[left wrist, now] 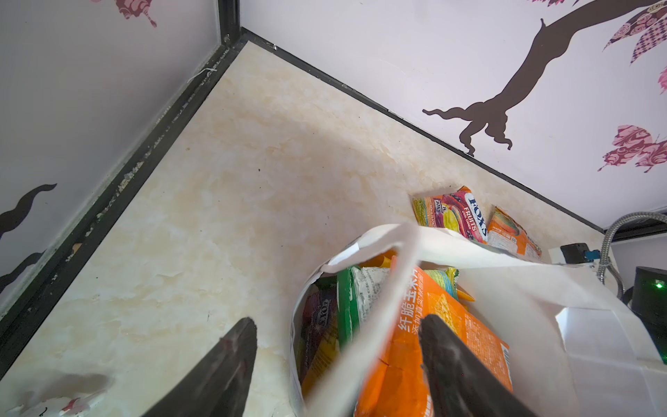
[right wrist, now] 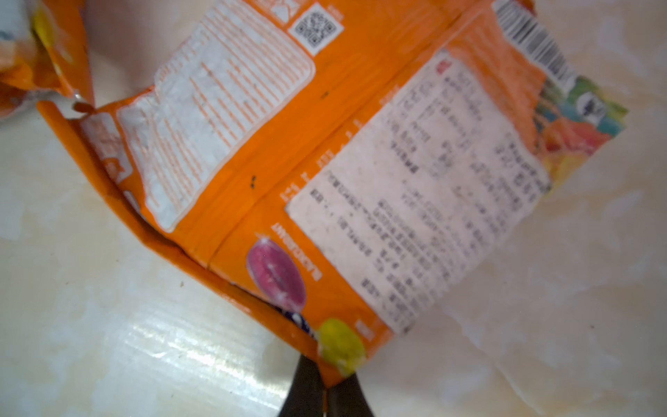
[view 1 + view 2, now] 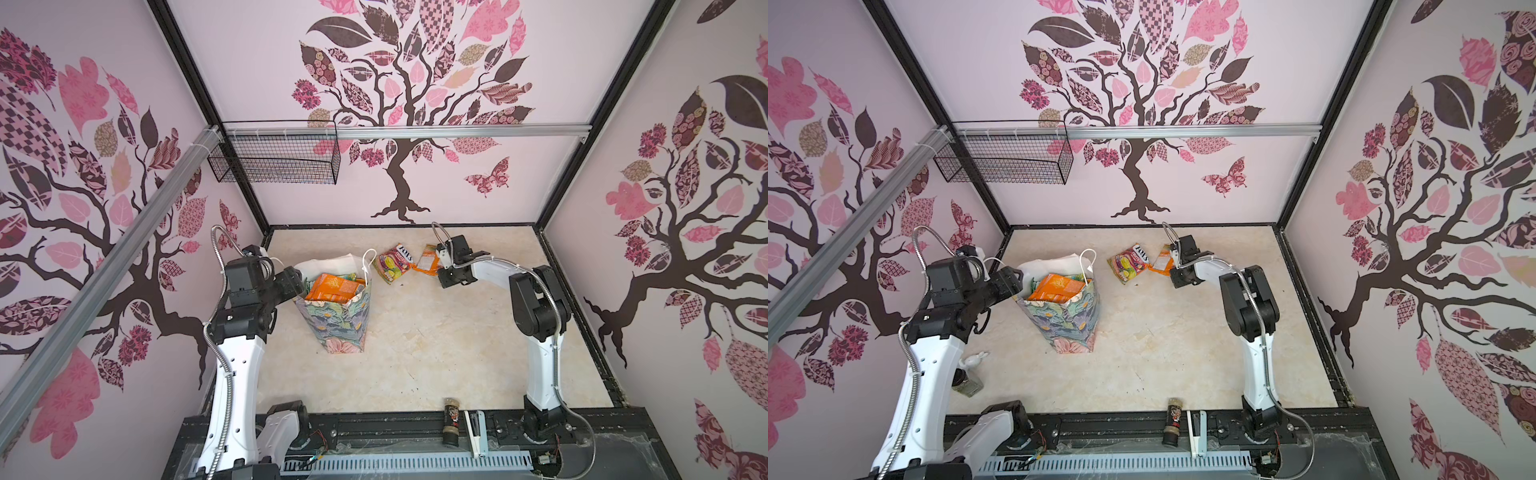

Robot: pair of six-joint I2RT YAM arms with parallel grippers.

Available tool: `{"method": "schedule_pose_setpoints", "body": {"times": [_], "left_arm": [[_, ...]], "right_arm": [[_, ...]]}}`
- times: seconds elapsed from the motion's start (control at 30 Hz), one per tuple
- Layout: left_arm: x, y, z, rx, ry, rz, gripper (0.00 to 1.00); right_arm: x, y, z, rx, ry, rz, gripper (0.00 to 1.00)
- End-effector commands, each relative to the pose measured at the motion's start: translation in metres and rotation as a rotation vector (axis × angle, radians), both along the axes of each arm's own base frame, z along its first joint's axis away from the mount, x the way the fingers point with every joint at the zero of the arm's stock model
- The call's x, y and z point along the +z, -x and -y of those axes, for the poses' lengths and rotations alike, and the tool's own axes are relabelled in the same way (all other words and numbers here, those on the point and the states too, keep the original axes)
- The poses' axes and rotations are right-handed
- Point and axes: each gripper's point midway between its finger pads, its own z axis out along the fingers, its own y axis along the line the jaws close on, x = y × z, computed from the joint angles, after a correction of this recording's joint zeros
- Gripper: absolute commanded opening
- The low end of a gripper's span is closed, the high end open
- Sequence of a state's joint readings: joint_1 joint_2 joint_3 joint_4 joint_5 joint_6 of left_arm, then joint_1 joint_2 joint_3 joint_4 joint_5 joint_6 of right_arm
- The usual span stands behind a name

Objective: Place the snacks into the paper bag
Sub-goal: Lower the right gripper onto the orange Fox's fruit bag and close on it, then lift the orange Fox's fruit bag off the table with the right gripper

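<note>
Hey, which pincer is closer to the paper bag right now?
Left. The left pincer sits open astride the rim of the paper bag; the right pincer grips an orange packet away from it.

Your cream marbled tabletop point(image 3: 436, 332) carries the paper bag point(image 3: 336, 324), standing upright left of centre. Near the back edge you have the FOX'S packet point(image 3: 394, 264) and the orange packet point(image 3: 427, 259) just beside each other. A white figurine point(image 3: 974, 360) lies towards the front left corner.
</note>
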State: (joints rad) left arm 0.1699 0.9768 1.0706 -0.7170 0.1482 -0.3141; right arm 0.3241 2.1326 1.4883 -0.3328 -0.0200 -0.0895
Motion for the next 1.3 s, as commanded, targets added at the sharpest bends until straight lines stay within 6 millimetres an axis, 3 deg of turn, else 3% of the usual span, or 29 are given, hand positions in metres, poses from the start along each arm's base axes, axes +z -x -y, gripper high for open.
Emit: {"method": "schedule_pose_setpoints", "body": {"times": [0.0, 0.87, 1.27], "left_arm": [[0.0, 0.0, 0.0, -0.003, -0.001, 0.022, 0.75], [0.004, 0.003, -0.006, 0.017, -0.001, 0.045, 0.74], [0.001, 0.002, -0.007, 0.019, 0.003, 0.04, 0.74]], "right_arm": [[0.028, 0.003, 0.002, -0.02, -0.029, 0.032, 0.0], [0.101, 0.044, -0.003, -0.05, -0.219, 0.13, 0.0], [0.156, 0.061, -0.007, -0.042, -0.333, 0.217, 0.0]]}}
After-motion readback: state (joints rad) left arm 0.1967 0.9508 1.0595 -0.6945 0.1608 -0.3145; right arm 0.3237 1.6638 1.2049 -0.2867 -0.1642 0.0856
